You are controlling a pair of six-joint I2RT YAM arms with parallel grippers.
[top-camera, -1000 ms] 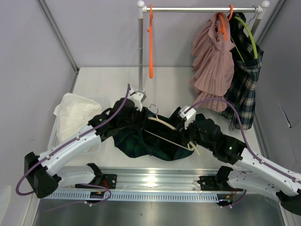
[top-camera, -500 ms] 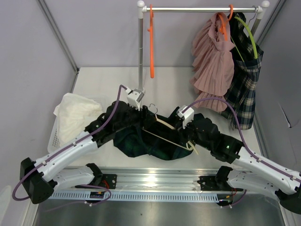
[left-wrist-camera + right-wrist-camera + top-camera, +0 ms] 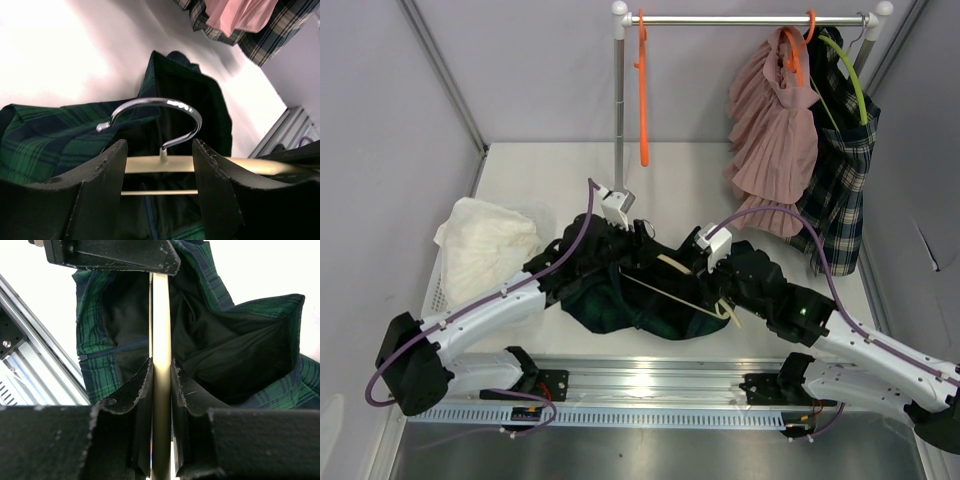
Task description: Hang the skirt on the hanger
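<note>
The skirt (image 3: 620, 305) lies crumpled on the surface (image 3: 720, 170) between the two arms, toward the near edge; the hanger (image 3: 675, 265) is held up above it, its hook (image 3: 159, 111) at the far-left end. The right arm (image 3: 880, 350) has its jaws clamped on the hanger's pale bar; the left arm (image 3: 490, 300) has its jaws apart, one on each side of the hook's neck, touching nothing that shows.

The step in hand seems to be taking a second hold at the neck. It would go best if the left jaws closed squarely on the neck just above the bar, clear of the hook's curve and of any fold of cloth; the right should not let go until that hold is firm, or the hanger may swing.

Whether either end of the hanger sits inside the waistband cannot be told; from above, both arms cover the skirt's far edge; the wrist views show only a dark opening beneath the bar, and the bar's ends are cut off.
</note>
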